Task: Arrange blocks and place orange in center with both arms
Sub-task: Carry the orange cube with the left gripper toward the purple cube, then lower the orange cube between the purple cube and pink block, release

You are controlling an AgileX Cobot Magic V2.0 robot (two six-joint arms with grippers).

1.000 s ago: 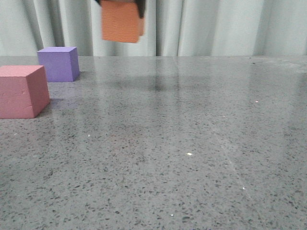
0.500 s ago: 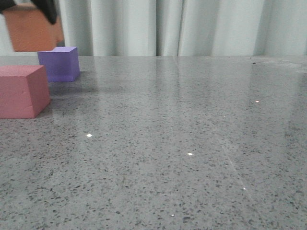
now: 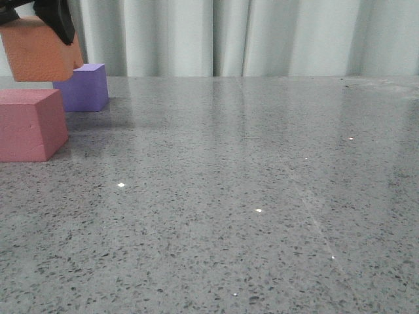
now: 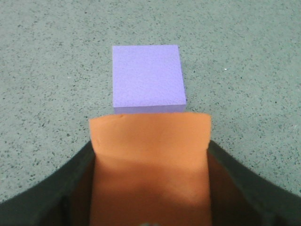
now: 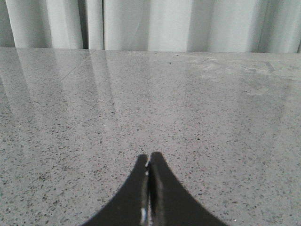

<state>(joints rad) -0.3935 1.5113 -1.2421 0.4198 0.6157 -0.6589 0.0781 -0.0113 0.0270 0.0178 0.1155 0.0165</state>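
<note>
We bring the orange cube down toward the gap.

Since half a second ago the orange cube (image 3: 39,55), clamped in our left gripper (image 3: 55,16), has dropped lower at upper left, airborne above the pink cube (image 3: 29,124) and purple cube (image 3: 84,86). The gap is tight; table (image 3: 262,196) right lies open. Right gripper (image 5: 149,188) pressed together, empty.

Worktop (image 3: 262,196): glossy grey speckled stone, running back to a pale curtain. Resting on it, far left: one pink-red cube (image 3: 29,124), nearer; one purple cube (image 3: 84,87), farther back, apart from it.
</note>
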